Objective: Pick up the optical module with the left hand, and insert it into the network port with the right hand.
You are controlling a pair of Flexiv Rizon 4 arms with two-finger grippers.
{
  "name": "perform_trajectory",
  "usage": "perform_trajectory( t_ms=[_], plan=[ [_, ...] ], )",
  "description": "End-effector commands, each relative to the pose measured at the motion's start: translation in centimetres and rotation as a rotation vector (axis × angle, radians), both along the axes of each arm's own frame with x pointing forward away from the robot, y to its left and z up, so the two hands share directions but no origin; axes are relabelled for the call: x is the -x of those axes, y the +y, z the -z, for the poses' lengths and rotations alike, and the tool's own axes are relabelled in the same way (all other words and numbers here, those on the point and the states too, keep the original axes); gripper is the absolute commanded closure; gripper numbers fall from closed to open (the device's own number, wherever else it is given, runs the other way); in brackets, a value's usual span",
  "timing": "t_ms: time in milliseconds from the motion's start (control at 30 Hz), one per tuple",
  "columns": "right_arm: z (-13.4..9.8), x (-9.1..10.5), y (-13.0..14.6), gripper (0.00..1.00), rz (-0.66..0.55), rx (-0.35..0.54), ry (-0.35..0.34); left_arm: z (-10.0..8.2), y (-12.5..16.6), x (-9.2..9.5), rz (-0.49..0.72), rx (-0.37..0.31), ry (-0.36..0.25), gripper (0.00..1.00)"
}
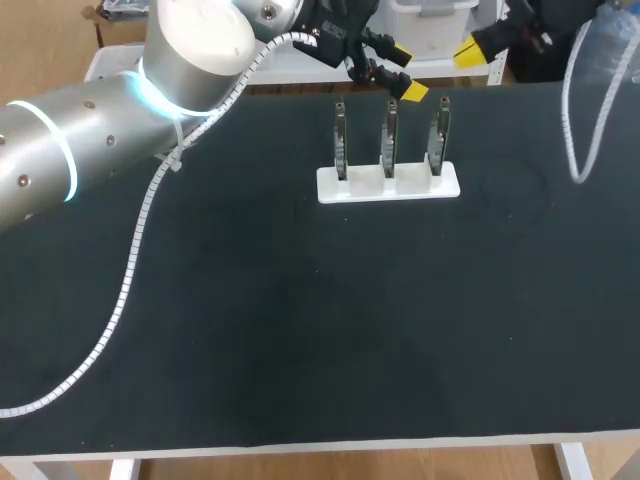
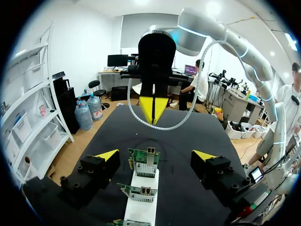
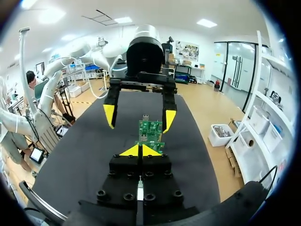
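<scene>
Three green circuit boards with metal ports stand upright in a white holder (image 1: 388,183) at the table's far middle. The board farthest down the row (image 2: 144,163) stands below my left gripper's yellow fingertips (image 2: 107,154) without touching them; a small metal piece (image 2: 151,150) pokes up from its top edge. My left gripper (image 1: 406,71) hangs open above the holder's far right part. My right gripper (image 1: 478,46) hovers beyond it at the far edge, shut and holding nothing. In the right wrist view the right gripper (image 3: 140,150) faces the open left gripper (image 3: 139,117) across the boards (image 3: 150,132).
The dark table mat (image 1: 300,330) spreads wide in front of the holder. My left arm's thick silver link (image 1: 110,150) and its white cable (image 1: 125,280) lie over the left side. A clear hose (image 1: 580,110) hangs from my right arm at the far right.
</scene>
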State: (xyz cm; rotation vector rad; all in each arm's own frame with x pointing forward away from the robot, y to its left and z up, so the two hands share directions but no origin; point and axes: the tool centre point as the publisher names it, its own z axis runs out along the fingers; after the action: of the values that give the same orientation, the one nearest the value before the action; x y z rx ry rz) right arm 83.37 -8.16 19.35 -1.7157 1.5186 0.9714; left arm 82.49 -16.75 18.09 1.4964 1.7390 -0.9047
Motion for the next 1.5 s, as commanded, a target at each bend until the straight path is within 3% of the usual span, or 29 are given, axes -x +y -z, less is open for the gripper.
perform_trajectory(
  t_ms=[33, 333, 1100, 1500],
  plan=[
    [-0.5, -0.4, -1.3, 1.00, -0.837, 0.062, 0.512, 0.0, -0.1, -0.3, 0.004, -0.003, 0.002, 0.00],
    [-0.2, 0.4, -2.9, 1.00, -0.789, 0.071, 0.521, 0.0, -0.1, -0.3, 0.004, -0.003, 0.002, 0.00],
    [-0.3, 0.5, -3.3, 1.00, -0.740, 0.070, 0.497, -0.5, 0.1, -0.3, 0.009, 0.012, -0.017, 0.00],
    [-1.9, -0.1, -3.9, 1.00, -0.727, 0.073, 0.449, -2.9, 2.4, -0.6, -0.048, 0.027, -0.080, 0.00]
  ],
)
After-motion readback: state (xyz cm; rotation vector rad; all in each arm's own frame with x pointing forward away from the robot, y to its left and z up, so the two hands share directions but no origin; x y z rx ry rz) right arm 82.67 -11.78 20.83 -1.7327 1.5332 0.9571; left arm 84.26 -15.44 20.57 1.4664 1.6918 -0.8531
